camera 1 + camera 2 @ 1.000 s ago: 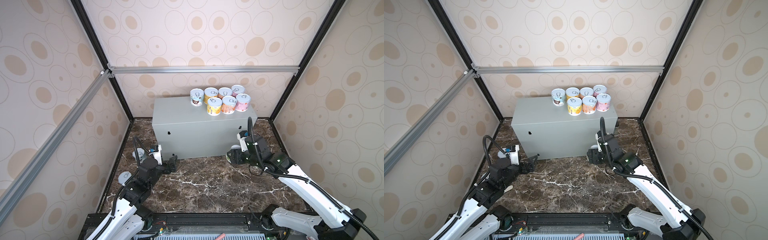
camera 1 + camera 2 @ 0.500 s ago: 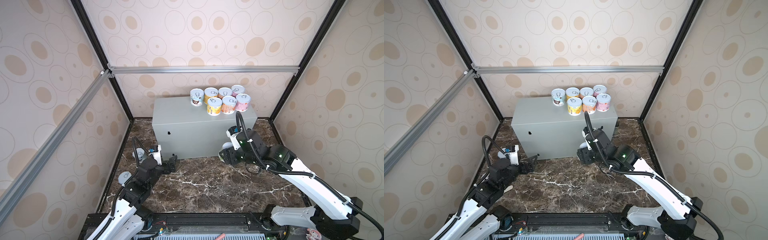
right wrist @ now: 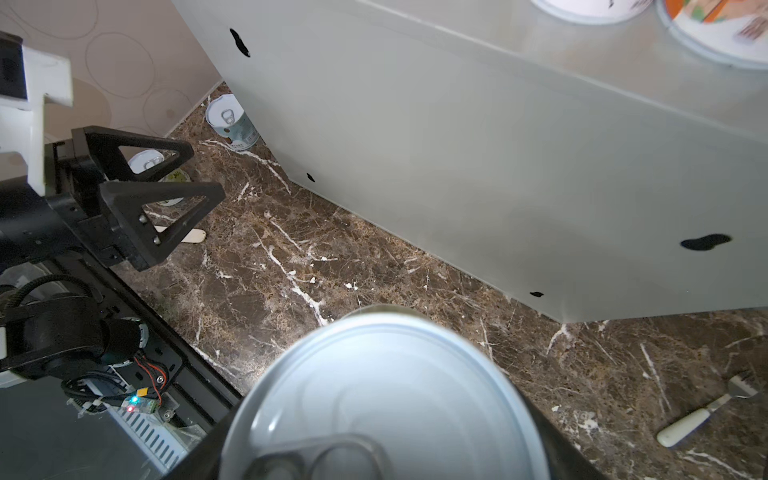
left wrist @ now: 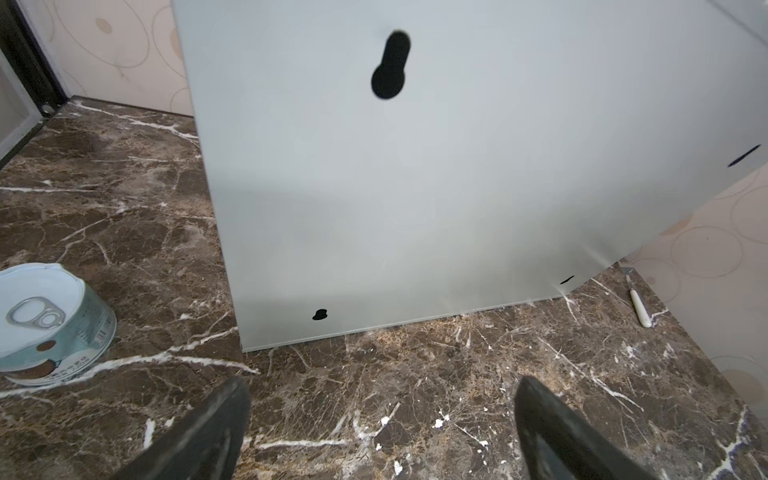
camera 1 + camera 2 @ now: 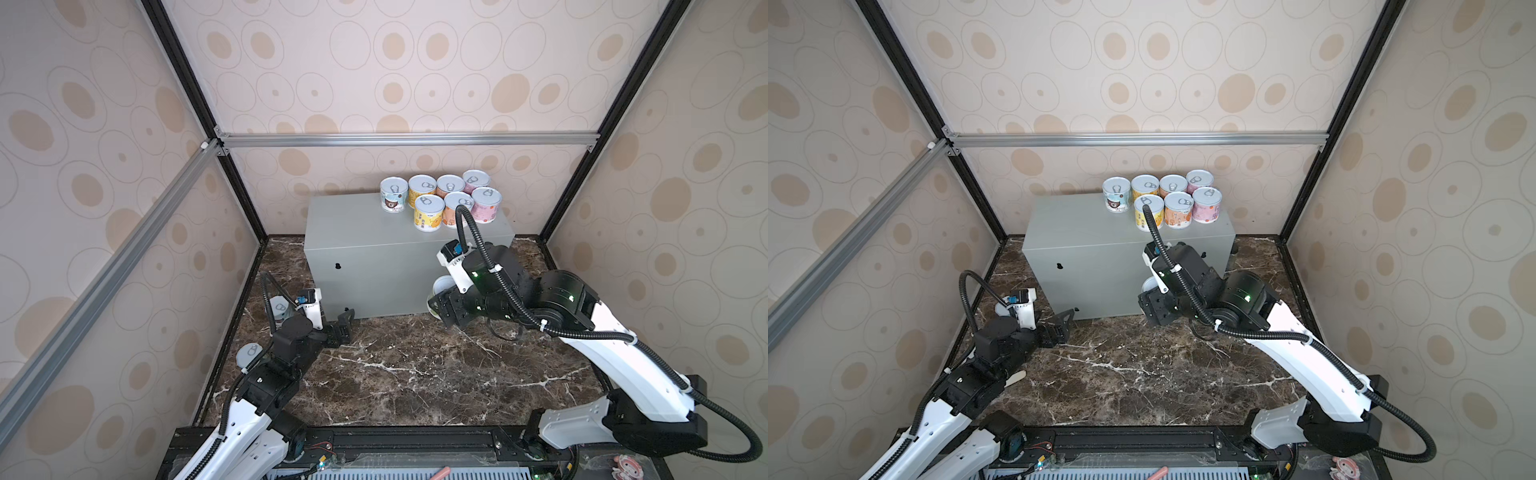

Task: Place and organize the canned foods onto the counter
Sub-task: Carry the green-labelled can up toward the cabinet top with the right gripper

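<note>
Right claw [image 5: 439, 302] clamps a can [image 3: 386, 399], forearm slanting toward counter [image 5: 374, 253].

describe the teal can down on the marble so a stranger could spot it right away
Start at the big grey counter. On the dark marble floor just off its front left corner stands a short teal can, upright, pull-tab up. The other floor can sits farther from the counter.

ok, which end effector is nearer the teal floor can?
Left. Left end effector: beside the teal can. Right end effector: far across, gripping a second can.
</note>
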`<state>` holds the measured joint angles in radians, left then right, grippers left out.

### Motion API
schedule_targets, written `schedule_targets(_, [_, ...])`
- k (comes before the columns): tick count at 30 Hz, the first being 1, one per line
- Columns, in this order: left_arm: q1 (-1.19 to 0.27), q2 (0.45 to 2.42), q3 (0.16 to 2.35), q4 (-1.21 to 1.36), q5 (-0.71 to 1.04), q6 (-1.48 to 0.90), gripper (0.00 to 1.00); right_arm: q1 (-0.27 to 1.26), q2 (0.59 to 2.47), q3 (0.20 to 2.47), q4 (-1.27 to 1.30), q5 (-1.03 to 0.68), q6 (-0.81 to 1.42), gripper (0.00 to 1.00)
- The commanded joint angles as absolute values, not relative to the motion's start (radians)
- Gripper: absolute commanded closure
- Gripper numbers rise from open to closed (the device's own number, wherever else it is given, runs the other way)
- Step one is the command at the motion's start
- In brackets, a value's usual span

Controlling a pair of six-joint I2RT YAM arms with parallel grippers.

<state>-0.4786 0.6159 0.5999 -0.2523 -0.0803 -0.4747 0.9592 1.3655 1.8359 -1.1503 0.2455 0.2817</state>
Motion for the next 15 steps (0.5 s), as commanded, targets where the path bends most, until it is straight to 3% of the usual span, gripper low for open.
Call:
schedule_targets(1, [-0.474,0.609,0.669,-0.267,-0.056,-0.46,0.01,0.965,1.383,1.923,-1.18,0.294,0.244,0.37])
schedule_targets(8, [-0.474,0.594,0.703,-0.305,-0.073,-0.431,0.01,0.966,1.517,2.155,-1.289,0.279,0.228,0.37])
schedule_targets(15, [-0.473,0.594,0.735,-0.331,-0.087,-0.401,0.01,0.965,1.773,2.609,-1.476,0.278,0.205,0.37])
